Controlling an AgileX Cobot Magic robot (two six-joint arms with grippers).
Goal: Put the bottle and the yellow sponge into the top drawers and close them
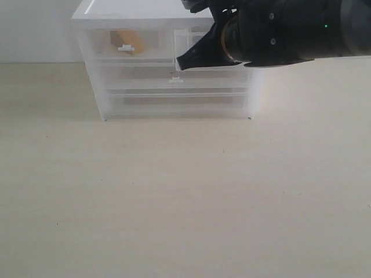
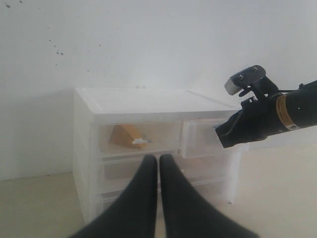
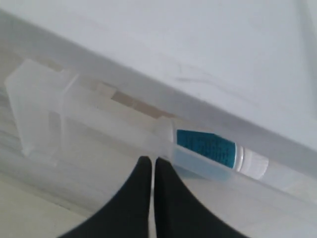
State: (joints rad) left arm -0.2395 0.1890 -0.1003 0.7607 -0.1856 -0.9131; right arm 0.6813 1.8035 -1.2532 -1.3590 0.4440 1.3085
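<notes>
A white translucent cabinet (image 1: 168, 104) stands at the far side of the pale table (image 1: 174, 202). The left top drawer (image 1: 156, 45) is pushed in flush with the cabinet front, and the yellow sponge (image 1: 126, 40) is visible through its front wall, lying inside. The right top drawer (image 1: 191, 41) sticks out a little toward the near side. In the right wrist view the bottle (image 3: 208, 148) lies on its side inside this drawer, with the teal label up and the white cap at one end. The right gripper (image 1: 181, 61) is just in front of the right top drawer. Its two black fingers (image 3: 166, 198) are pressed together with nothing between them, but I cannot tell if the tips touch the drawer front. The left gripper (image 2: 159, 163) hangs on the near side of the cabinet, well apart from it, also with its fingers together and holding nothing.
</notes>
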